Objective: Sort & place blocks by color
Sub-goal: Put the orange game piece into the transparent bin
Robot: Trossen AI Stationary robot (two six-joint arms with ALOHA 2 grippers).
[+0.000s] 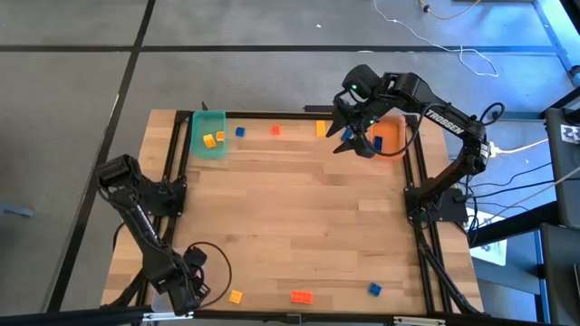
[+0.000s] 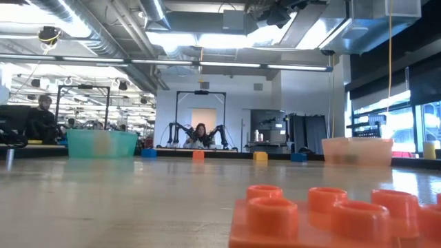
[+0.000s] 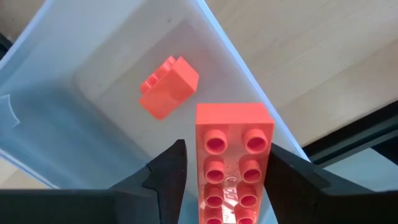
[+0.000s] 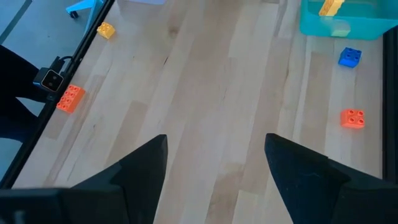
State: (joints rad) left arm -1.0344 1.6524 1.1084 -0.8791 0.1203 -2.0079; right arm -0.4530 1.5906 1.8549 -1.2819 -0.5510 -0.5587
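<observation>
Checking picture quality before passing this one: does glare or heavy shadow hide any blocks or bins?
Low view: ceiling lights glare overhead, but the green bin and the pale bin still read; a near orange-red brick blocks the lower right corner. High view: even light, faint shadows. Left wrist view: the loose brick casts only a soft shadow.

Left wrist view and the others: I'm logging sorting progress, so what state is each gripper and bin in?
left gripper: open, long orange-red brick between its fingers, above the clear bin.
right gripper: open, empty.
clear bin: holds one small orange-red brick.
green bin: holds yellow bricks.
</observation>
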